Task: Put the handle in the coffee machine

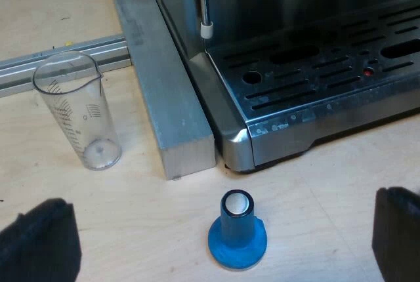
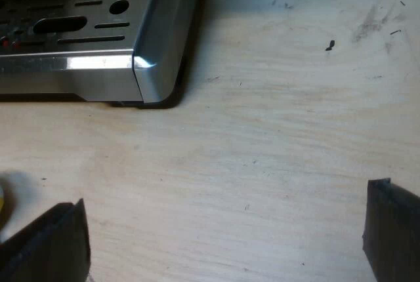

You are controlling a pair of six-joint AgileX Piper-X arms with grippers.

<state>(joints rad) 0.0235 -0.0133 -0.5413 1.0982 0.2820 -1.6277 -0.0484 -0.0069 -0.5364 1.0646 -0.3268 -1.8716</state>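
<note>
Left fingers (image 1: pixel 39 242) hang spread wide over the blue tamper (image 1: pixel 237 233), and right fingers (image 2: pixel 52 242) gape above the wooden table (image 2: pixel 262 164).

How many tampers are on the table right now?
1. The blue tamper stands upright on the table, just off the espresso machine's front corner, apart from the measuring glass. Others may be hidden.

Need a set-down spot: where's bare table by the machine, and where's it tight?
Free: wide bare table off the corner of the espresso machine, right wrist view. Smaller patch between measuring glass and blue tamper. Tight: glass close beside the metal bar, tamper near the drip tray front.
</note>
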